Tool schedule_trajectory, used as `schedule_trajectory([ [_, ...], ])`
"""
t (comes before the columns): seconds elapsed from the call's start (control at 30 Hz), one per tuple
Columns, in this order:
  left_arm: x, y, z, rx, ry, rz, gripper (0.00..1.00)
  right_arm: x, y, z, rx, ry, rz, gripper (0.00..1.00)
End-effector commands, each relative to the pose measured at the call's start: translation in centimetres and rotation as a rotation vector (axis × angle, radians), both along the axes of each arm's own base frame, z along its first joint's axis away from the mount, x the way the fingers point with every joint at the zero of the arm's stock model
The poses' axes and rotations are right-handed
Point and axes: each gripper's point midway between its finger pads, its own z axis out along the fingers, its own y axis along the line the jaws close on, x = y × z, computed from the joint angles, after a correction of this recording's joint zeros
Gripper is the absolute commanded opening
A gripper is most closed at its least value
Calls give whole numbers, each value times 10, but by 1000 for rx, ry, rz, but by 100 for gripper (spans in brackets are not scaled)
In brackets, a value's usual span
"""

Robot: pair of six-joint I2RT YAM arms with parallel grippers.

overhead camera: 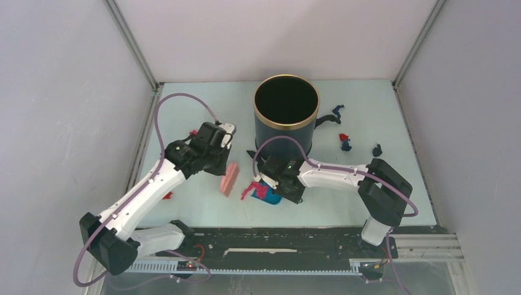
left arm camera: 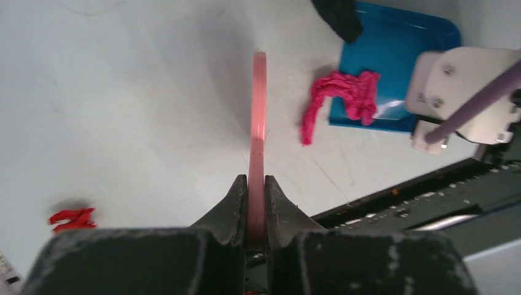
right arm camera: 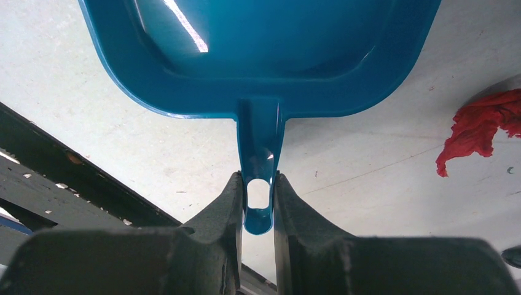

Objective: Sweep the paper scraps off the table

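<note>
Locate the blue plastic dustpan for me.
Top view: the blue plastic dustpan sits near the table's front centre, in front of the black round bin, its handle clamped in the right gripper.

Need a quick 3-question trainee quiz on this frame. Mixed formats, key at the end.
1. True or false: the left end effector is shut on the pink brush.
2. Pick one: the right end effector grips the blue dustpan by its A) side wall, B) handle, C) front lip.
3. Short answer: in the top view, on which side of the black bin do the dark blue scraps lie?

Key: 1 true. 2 B. 3 right.
</note>
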Motion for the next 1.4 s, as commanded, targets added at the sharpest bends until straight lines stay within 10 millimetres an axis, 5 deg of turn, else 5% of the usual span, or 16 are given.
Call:
schedule_trajectory([
  [0.0,-8,-44,3,-227,38,-69,0,1,1,10,28,-13,7,0],
  [0.17,-12,-75,4,-368,92,-110,0,0,2,7,26,-1,9,0],
  [0.4,-17,-93,47,-525,1,-170,0,-3,-3,10,24,0,15,0],
  [0.7,18,-8,67,-96,-184,41,0,1,-16,21,63,-20,2,0],
  [0.83,58,3,79,64,-276,78,0,3,-18,19,65,-5,-15,0],
  [1.07,110,-33,34,190,-145,-54,0,4,-19,18,63,-2,-27,0],
  [1.37,79,-102,-10,67,-46,-295,0,10,-26,19,72,-11,-58,0],
])
